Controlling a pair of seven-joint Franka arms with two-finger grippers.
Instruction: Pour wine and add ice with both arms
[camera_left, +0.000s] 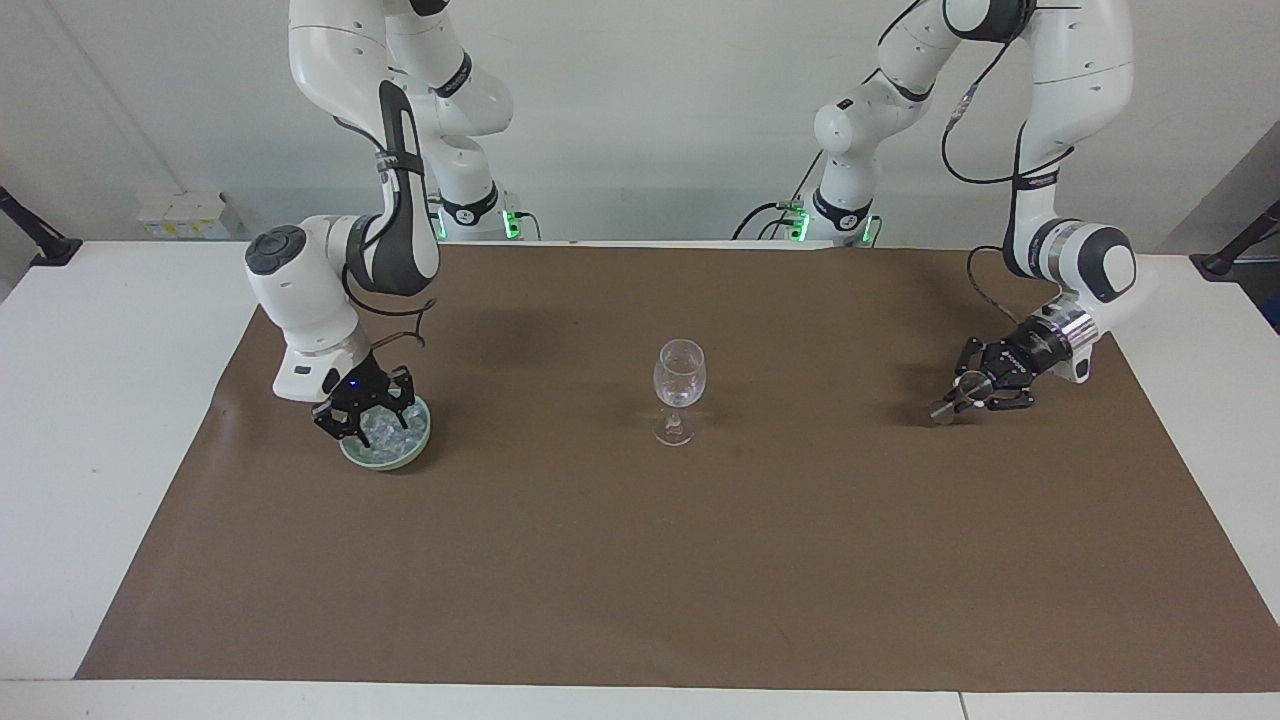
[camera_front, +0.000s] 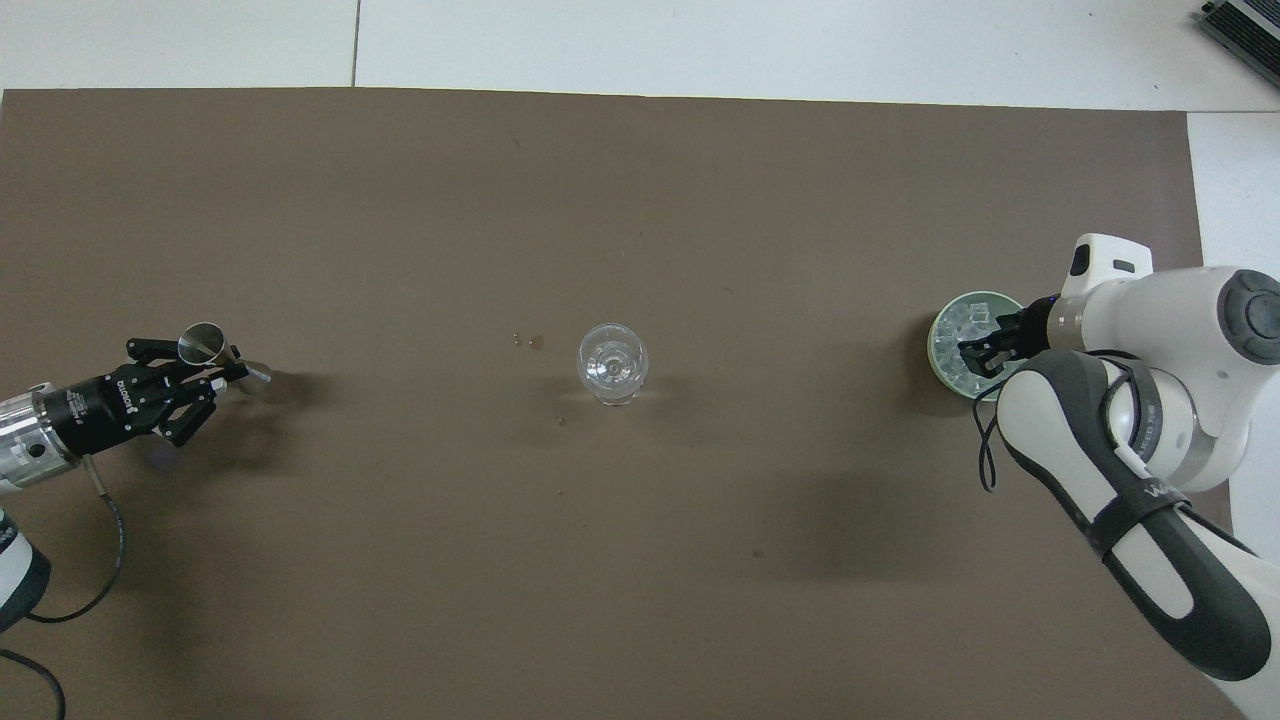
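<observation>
A clear wine glass (camera_left: 679, 375) stands upright at the middle of the brown mat; it also shows in the overhead view (camera_front: 612, 362). A pale green bowl (camera_left: 404, 457) holds several clear ice chunks (camera_left: 388, 431) toward the right arm's end; the bowl (camera_front: 938, 345) and the ice (camera_front: 968, 318) show from above too. My right gripper (camera_left: 365, 414) is down in the bowl among the ice (camera_front: 978, 350). My left gripper (camera_left: 965, 393) is shut on a small metal jigger (camera_left: 942, 409), tilted, low over the mat at the left arm's end (camera_front: 200, 343).
The brown mat (camera_left: 640, 560) covers most of the white table. A few small drops (camera_front: 530, 341) lie on the mat beside the glass, toward the left arm's end.
</observation>
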